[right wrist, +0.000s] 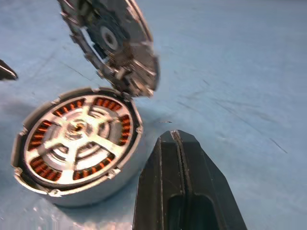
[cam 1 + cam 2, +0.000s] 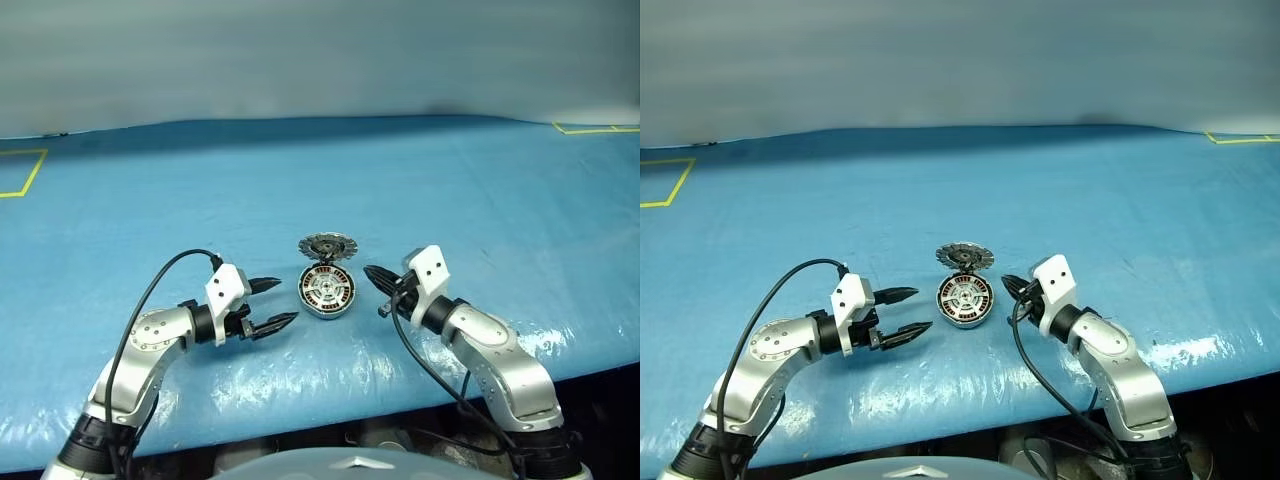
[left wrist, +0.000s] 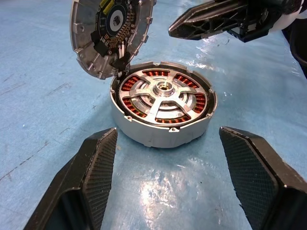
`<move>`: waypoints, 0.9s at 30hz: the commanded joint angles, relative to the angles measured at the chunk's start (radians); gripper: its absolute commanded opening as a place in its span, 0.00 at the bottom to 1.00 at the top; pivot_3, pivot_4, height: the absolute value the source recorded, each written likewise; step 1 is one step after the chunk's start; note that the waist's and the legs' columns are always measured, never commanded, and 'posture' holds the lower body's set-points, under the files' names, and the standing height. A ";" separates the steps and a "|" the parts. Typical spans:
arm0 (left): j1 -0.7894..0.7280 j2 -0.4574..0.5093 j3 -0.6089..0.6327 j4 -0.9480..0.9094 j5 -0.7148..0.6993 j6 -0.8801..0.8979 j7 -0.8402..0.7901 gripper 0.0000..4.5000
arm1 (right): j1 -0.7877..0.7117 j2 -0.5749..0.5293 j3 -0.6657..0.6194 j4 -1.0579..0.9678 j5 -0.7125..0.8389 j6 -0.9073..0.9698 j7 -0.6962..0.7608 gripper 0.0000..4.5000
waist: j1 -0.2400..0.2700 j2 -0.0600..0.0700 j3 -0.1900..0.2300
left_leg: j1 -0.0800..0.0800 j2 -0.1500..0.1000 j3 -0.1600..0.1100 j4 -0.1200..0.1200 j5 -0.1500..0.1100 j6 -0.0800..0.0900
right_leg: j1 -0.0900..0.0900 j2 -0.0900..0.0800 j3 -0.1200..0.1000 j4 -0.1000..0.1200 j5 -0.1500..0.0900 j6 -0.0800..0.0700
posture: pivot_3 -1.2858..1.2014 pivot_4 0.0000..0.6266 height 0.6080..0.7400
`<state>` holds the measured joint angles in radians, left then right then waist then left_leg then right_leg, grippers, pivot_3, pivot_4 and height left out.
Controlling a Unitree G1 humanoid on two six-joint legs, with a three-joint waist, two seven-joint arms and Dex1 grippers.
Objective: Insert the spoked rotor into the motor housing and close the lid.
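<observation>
from the head camera we see the round silver-grey motor housing (image 2: 327,292) on the blue table cover (image 2: 480,200), the silver-spoked rotor (image 2: 328,289) seated inside over copper windings, and the round finned lid (image 2: 328,247) standing tilted open at its far edge. our left gripper (image 2: 272,305) sits just left of the housing, released and empty; our right gripper (image 2: 377,277) sits just right, clenched on nothing. the left wrist view shows the housing between spread fingers (image 3: 81,182). the right wrist view shows pressed-together fingers (image 1: 184,187) beside it.

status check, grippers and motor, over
Left gripper open, empty. Right gripper shut, empty. Spoked rotor seated in motor housing; lid propped open on its rim. Nothing in the way.
</observation>
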<state>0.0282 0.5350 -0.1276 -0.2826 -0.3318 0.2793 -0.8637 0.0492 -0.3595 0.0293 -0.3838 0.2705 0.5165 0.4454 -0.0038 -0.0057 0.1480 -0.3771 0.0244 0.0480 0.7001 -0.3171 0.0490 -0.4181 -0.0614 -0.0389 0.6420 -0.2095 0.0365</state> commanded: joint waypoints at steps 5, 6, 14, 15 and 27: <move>-0.032 -0.022 0.038 -0.008 0.004 -0.031 0.053 0.80 | -0.145 0.101 -0.055 0.080 -0.065 -0.034 -0.182 0.00 | -0.007 0.000 0.000 | 0.000 0.000 0.000 0.000 0.000 0.000 | -0.001 0.000 0.001 0.001 0.000 0.001 | 0.52 0.24 1.00; -0.035 -0.023 0.038 -0.005 0.005 -0.040 0.052 0.80 | -0.178 0.117 -0.043 0.094 -0.067 -0.038 -0.186 0.00 | -0.009 0.001 0.000 | 0.000 0.000 0.000 0.000 0.000 0.000 | -0.001 0.001 0.001 0.001 0.000 0.001 | 0.52 0.24 1.00; -0.032 -0.042 0.051 0.007 -0.016 -0.075 0.034 0.80 | -0.351 0.132 0.062 0.133 -0.017 -0.088 -0.013 0.00 | -0.006 0.001 0.001 | -0.001 0.000 0.000 -0.002 0.001 -0.001 | -0.002 0.000 0.000 0.000 0.003 0.004 | 0.52 0.24 1.00; -0.028 -0.041 0.051 0.006 -0.012 -0.074 0.038 0.80 | -0.361 0.116 0.079 0.118 0.008 -0.079 0.043 0.00 | -0.007 0.002 0.001 | -0.002 0.000 0.001 -0.002 0.001 -0.001 | -0.003 0.000 0.000 0.000 0.003 0.004 | 0.52 0.24 1.00; 0.017 -0.036 0.056 -0.007 0.007 -0.076 0.062 0.80 | -0.342 -0.109 0.214 0.061 0.033 -0.030 0.344 0.00 | -0.007 0.001 0.001 | -0.001 0.000 0.000 -0.003 0.000 0.000 | -0.003 0.000 0.000 0.000 0.003 0.004 | 0.52 0.24 1.00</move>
<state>0.0432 0.4936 -0.0857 -0.2672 -0.3229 0.2113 -0.8061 -0.2957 -0.4615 0.2295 -0.2890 0.3181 0.4955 0.7755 -0.0107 -0.0044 0.1490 -0.3785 0.0242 0.0483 0.6967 -0.3167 0.0484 -0.4209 -0.0614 -0.0392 0.6421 -0.2070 0.0404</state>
